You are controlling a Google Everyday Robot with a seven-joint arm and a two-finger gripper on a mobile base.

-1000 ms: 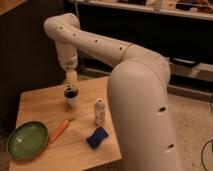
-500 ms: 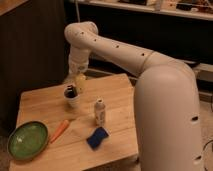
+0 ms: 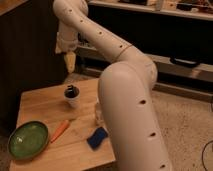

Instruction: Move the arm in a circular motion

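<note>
Hanging pincer [image 3: 70, 62], above cup [image 3: 73, 98], apart

Dim, warm light. The narrow beige claw [image 3: 70, 61] hangs above the pale wooden desk [image 3: 42, 100]; deep shadow lies behind the desk.

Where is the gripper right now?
In the camera view the gripper hangs upper left at the tip of the white arm, over the far edge of the wooden table, just above the white cup in the picture.
</note>
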